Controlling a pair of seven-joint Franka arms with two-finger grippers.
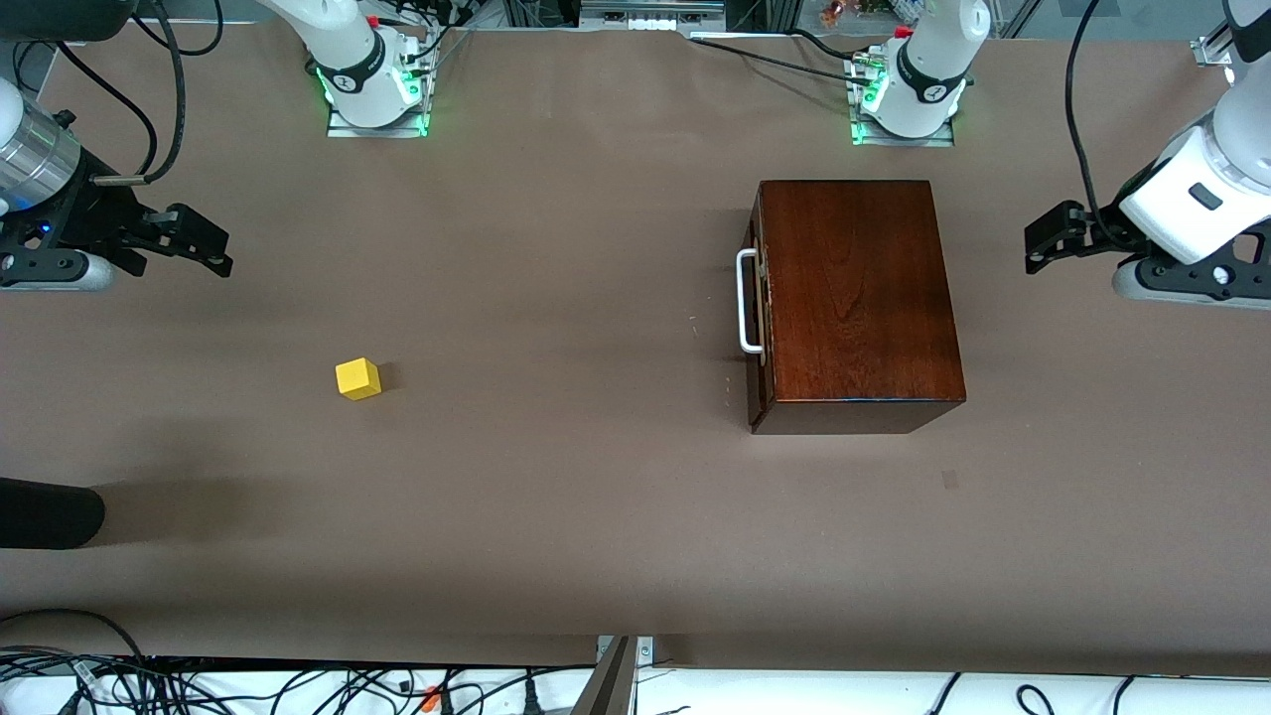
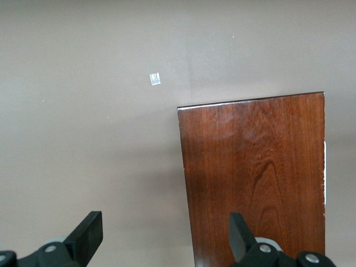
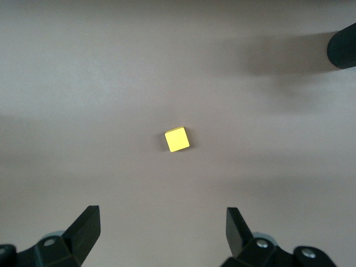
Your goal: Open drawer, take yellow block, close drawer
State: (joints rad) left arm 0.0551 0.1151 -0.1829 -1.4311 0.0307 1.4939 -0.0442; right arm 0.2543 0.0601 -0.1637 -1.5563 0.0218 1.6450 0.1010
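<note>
on the table (image 1: 556, 298), toward the left arm's end, sits the dark reddish-brown wooden box (image 1: 859, 288), its drawer (image 1: 759, 308) pushed fully in so the inside is hidden; only the white bar handle (image 1: 747, 302) and a thin strip of the drawer front show. in the left wrist view the box (image 2: 256, 178) is cut off at the edge of the picture and only a thin sliver of the handle can be seen. a black rounded object (image 1: 45, 514) pokes in at the edge of the front view at the right arm's end, too cropped to identify. both arms are largely out of frame.

the yellow block (image 1: 358, 378) rests on the bare table toward the right arm's end, well apart from the box. the right claw (image 1: 204, 248) hangs over the table with its fingers spread wide and nothing between them; the block (image 3: 177, 139) lies nearer the front camera than the spot below it, not touching. the left claw (image 1: 1053, 236) hovers just beside the box at the left arm's end, fingers apart and holding nothing.
</note>
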